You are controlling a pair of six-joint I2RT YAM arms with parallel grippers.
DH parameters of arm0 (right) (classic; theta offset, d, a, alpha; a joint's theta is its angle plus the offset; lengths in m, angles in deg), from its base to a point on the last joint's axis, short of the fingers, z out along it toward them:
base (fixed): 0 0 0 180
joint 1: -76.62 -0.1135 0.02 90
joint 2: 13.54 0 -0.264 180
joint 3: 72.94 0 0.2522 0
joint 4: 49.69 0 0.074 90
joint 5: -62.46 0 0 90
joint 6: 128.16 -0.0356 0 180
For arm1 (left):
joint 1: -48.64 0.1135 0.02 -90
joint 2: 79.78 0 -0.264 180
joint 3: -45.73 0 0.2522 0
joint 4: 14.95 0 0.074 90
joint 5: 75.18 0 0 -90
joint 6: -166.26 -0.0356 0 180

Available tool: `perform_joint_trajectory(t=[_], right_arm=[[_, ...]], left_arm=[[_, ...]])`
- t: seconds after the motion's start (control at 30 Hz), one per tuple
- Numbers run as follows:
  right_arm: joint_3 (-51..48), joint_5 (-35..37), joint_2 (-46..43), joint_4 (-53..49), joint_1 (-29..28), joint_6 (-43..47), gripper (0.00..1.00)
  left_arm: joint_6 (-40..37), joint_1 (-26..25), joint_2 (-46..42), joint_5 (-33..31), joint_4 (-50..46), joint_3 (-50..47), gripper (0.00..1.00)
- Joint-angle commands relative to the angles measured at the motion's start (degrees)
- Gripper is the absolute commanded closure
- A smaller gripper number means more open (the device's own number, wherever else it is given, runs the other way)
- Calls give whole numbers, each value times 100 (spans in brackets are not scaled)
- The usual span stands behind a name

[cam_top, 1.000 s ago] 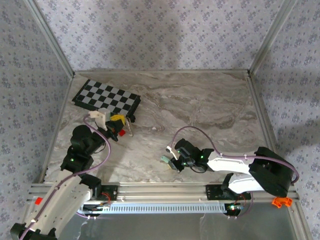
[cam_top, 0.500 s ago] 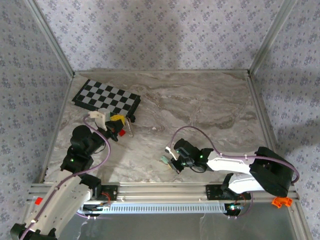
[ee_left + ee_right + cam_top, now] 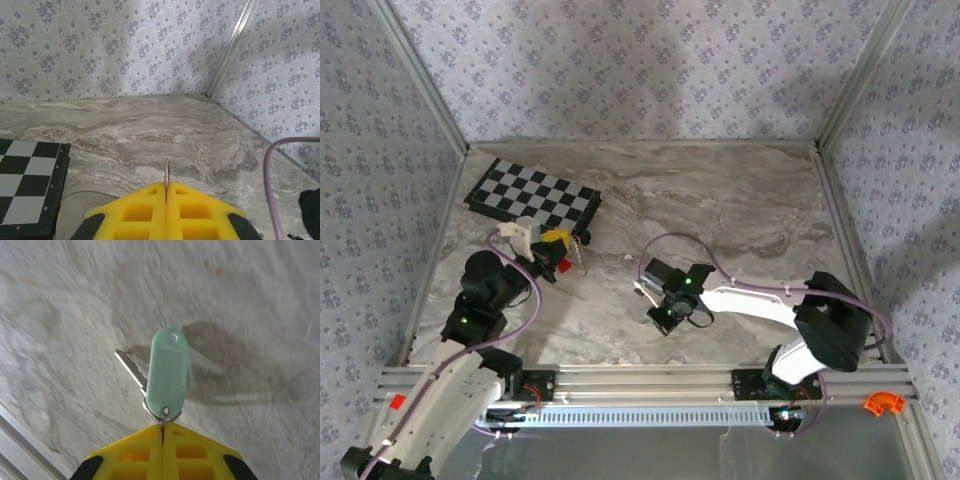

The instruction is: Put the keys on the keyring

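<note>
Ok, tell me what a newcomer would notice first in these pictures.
The keys, with a mint-green tag, poke out of the shut right gripper over the marble table. The left gripper, shut too, pinches the thin keyring edge-on. A black-and-white chessboard lies at the table's far left.

Grey-and-cream marbled tabletop (image 3: 740, 210), walled on three sides with patterned wallpaper, seen from above.

From my remote station I see one black-and-white chessboard (image 3: 532, 195) lying flat on the marble, just beyond my left claw (image 3: 558, 250) and off to its left, near the far left corner. A small red block (image 3: 563, 266) shows right beside that claw, on its near side; I cannot tell whether it rests on the surface. Under my right claw (image 3: 163, 432) the marble carries a soft grey shadow.
</note>
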Motion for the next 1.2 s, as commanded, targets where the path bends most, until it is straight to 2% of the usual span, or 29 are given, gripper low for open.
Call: perform_joint_trajectory(t=[0.0,0.2,0.6,0.83,0.93,1.17], right_arm=[[237,44,176,-961,-43,-114,100],[193,-180,348,-1101,-24,-139,100],[97,-138,460,-812,-22,-127,99],[-27,33,87,-645,-34,-203,75],[-173,47,-181,-512,-5,-330,68],[-853,66,-1123,517,10,-862,49]], left_arm=[[-19,39,-130,80,282,39,100],[-20,37,-129,93,291,27,100],[-12,42,-117,101,290,27,100],[-3,37,-112,126,298,23,100],[6,39,-94,130,312,42,100],[25,37,-42,186,343,62,100]])
